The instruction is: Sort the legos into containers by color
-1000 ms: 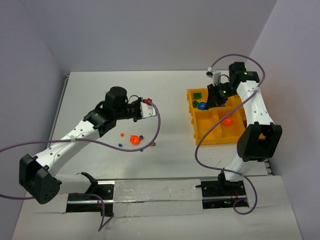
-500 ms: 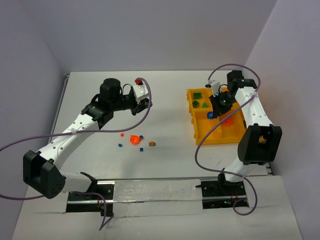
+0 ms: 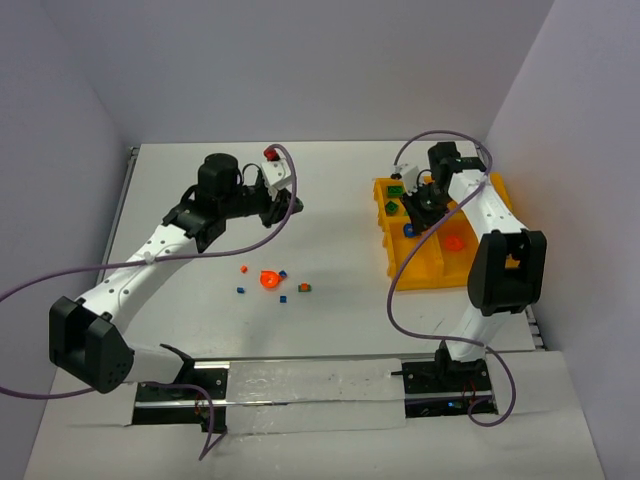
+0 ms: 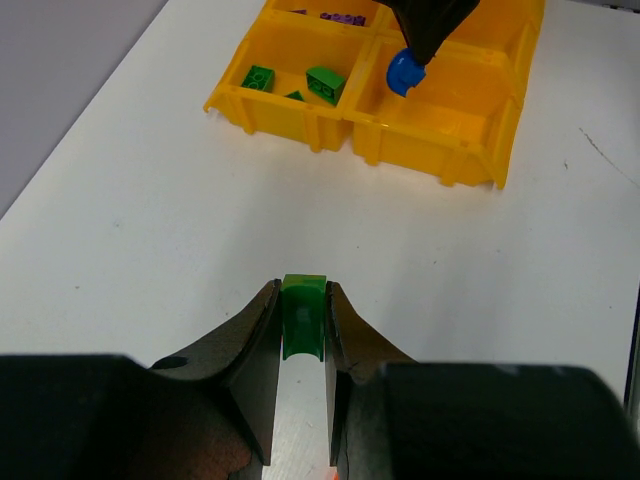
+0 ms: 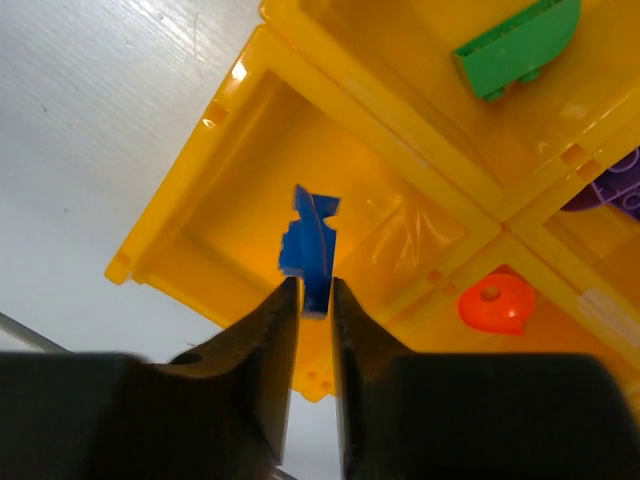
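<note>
Top view: the yellow tray (image 3: 395, 265) sits right of centre on the table (image 3: 340, 190). Loose legos lie lower centre, an orange dish (image 3: 268, 279) with tiny blue bits (image 3: 283, 298) near it. Left wrist view: your left claw (image 4: 303, 298) is narrow, clamped on a green brick (image 4: 303, 320) by its two flat sides, over bare table and well apart from the tray at top of frame. Sorted green bricks (image 4: 325, 84) lie in the tray's near-left compartment. Your right claw (image 4: 418, 45) hangs a blue piece (image 4: 402, 72) over the compartment beside it. Right wrist view: the right claw is nearly closed, but opening to let go of the blue piece at frame centre above an empty corner compartment. A second orange dish (image 5: 495, 303) is lower right, a purple brick (image 5: 610, 190) at the right edge. These pieces look light, stiff and slick, so they will likely twist or pop out of a thin pinch. Grip flat faces, not studs, and release low inside the walls.
</note>
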